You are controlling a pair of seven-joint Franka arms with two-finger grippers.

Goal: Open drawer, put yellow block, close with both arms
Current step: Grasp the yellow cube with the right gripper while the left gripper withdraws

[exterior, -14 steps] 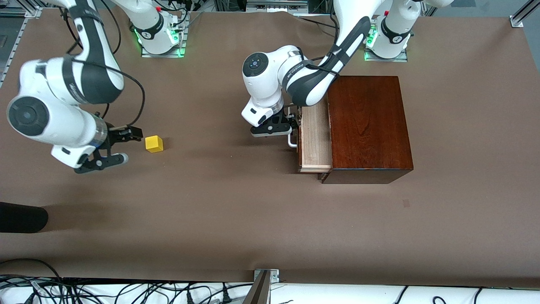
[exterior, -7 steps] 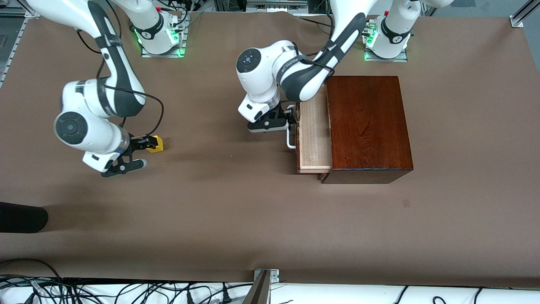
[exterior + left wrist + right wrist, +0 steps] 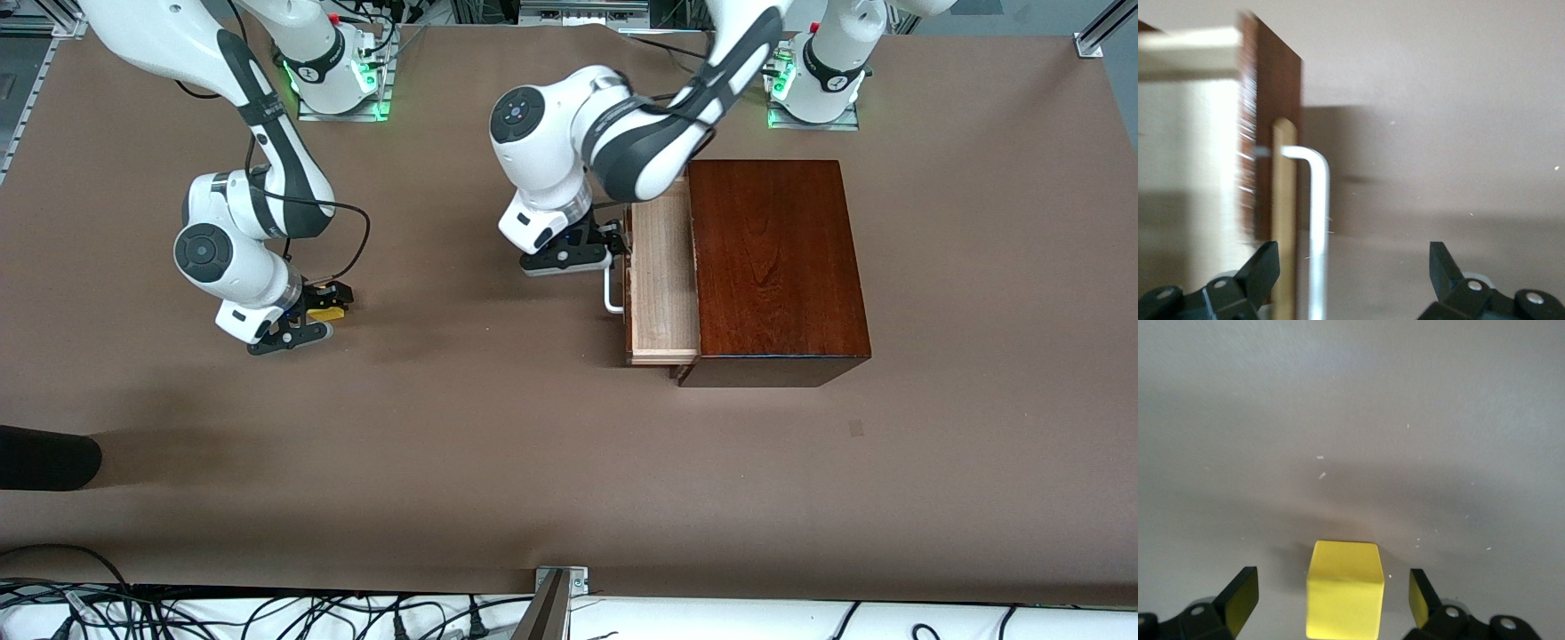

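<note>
The drawer [image 3: 660, 284] stands partly open out of the dark reddish-brown box [image 3: 775, 267]. Its white handle [image 3: 612, 292] faces the right arm's end of the table. My left gripper [image 3: 618, 244] is open at the handle's end nearest the robots. In the left wrist view the handle bar [image 3: 1319, 227] runs between the open fingers [image 3: 1265, 265], untouched, with the left gripper [image 3: 1351, 270] around it. My right gripper [image 3: 320, 311] is low on the table and open, astride the yellow block [image 3: 328, 314]. In the right wrist view the block [image 3: 1345, 587] sits between the fingers [image 3: 1243, 590] of the right gripper [image 3: 1331, 592], with gaps on both sides.
A dark rounded object [image 3: 44, 458] lies at the table edge by the right arm's end, nearer the front camera. A metal post [image 3: 551, 604] and cables run along the table's front edge. A small mark [image 3: 855, 428] is on the brown mat.
My right gripper has come down and across to the yellow block and now straddles it. My left gripper has risen a little; the drawer stays partly open.
</note>
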